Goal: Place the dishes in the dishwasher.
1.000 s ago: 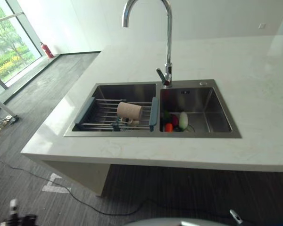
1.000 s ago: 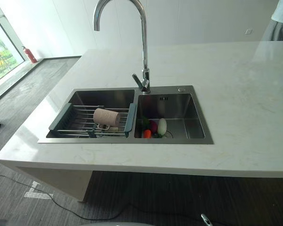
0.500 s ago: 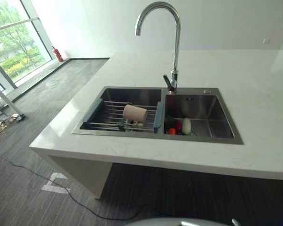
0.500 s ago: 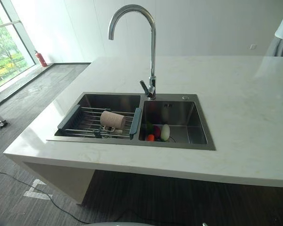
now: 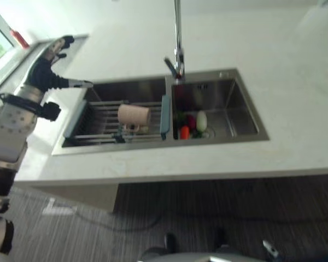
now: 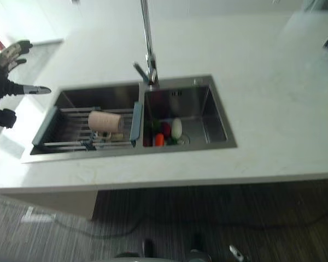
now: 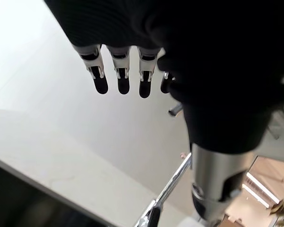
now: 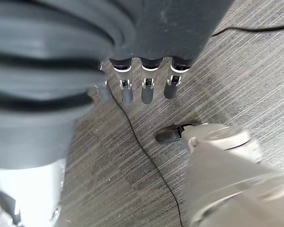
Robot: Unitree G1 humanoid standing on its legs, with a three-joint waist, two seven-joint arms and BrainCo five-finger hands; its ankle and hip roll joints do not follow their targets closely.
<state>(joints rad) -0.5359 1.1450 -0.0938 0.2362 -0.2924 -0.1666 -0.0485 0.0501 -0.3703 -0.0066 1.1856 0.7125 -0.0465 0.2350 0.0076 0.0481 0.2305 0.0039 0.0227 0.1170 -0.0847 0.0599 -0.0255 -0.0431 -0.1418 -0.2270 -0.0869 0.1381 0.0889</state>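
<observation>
The left hand [image 5: 48, 73] is hovering over the table [image 5: 295, 82] by the sink's [image 5: 246, 134] far left corner, fingers [image 7: 119, 78] straight and holding nothing. The cup [image 5: 134, 115] is lying on its side on the rack [image 5: 98, 123], to the hand's right and nearer the robot, its long axis running left-right. The right hand [image 8: 132, 80] is hanging open above the floor.

- Countertop [image 5: 295, 98]: pale stone, double sink [image 5: 251, 136] set into it, tap [image 5: 178, 54] at rear between basins.
- L basin: drying rack [image 5: 98, 123] across it, w/ beige cup [image 5: 134, 114] lying on its side.
- R basin: small items at near-left corner, incl. white egg-shaped piece [image 5: 201, 121], red and orange bits.
</observation>
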